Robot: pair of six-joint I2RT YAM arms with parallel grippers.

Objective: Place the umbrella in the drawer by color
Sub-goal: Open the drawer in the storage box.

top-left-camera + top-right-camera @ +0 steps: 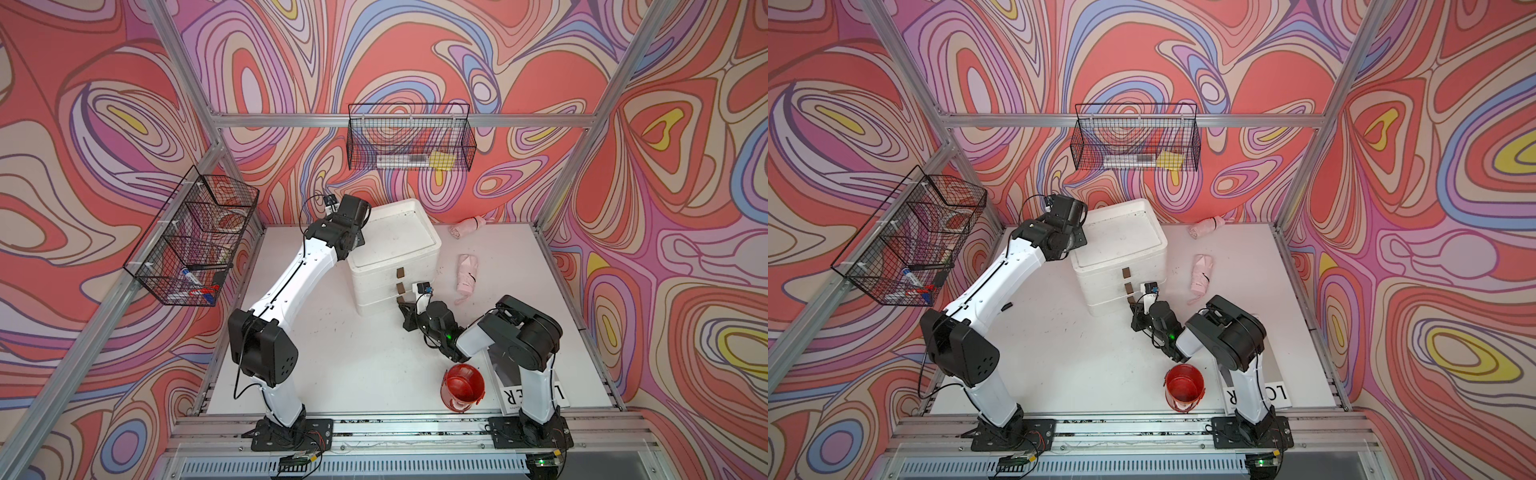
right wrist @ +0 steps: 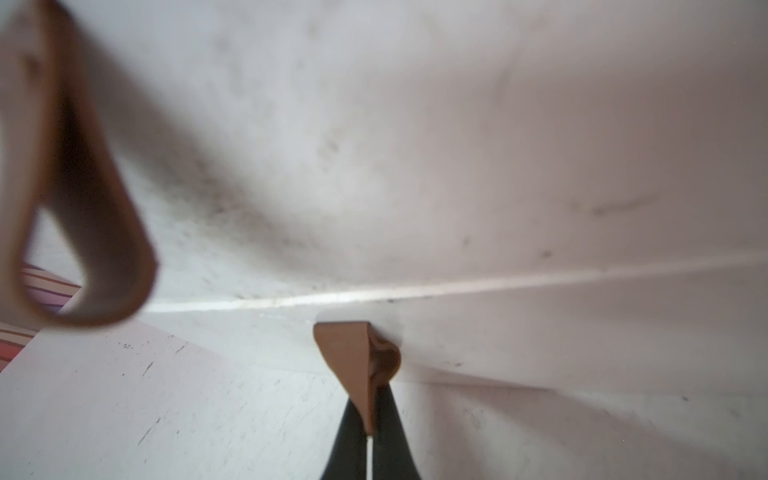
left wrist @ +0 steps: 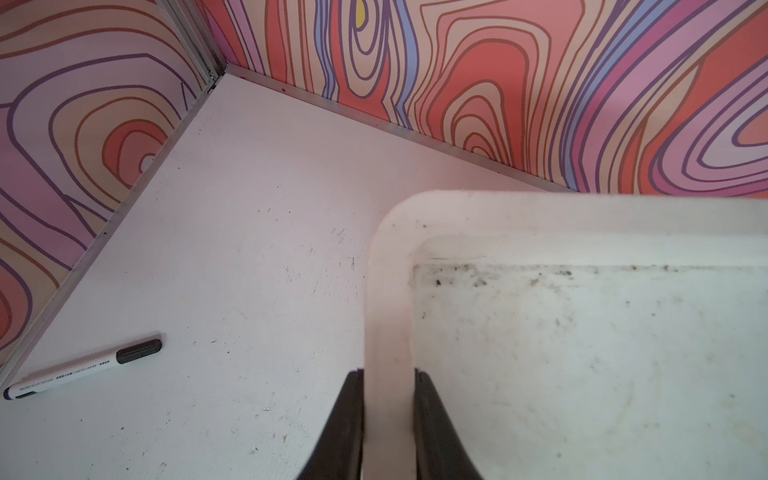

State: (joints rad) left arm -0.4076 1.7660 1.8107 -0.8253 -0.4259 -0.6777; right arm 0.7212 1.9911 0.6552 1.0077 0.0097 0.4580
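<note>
The white drawer unit [image 1: 374,286] [image 1: 1100,286] stands at the back of the table with three brown pull tabs on its front, and its drawers look closed. A folded pink umbrella [image 1: 466,272] [image 1: 1202,272] lies to its right. Another pink umbrella [image 1: 465,227] [image 1: 1204,226] lies by the back wall. In the left wrist view my left gripper [image 3: 388,374] is shut on the rim of the unit's top [image 3: 386,291]. My right gripper [image 2: 370,399] [image 1: 402,303] is shut on the lowest brown pull tab [image 2: 347,353]. A higher tab [image 2: 83,208] hangs close to the lens.
A red bucket [image 1: 463,386] [image 1: 1185,386] stands near the front edge beside the right arm's base. A lettered white sheet [image 1: 513,397] lies under that arm. A marker pen [image 3: 83,368] lies by the left wall. Wire baskets hang on the left wall [image 1: 191,241] and the back wall [image 1: 409,139].
</note>
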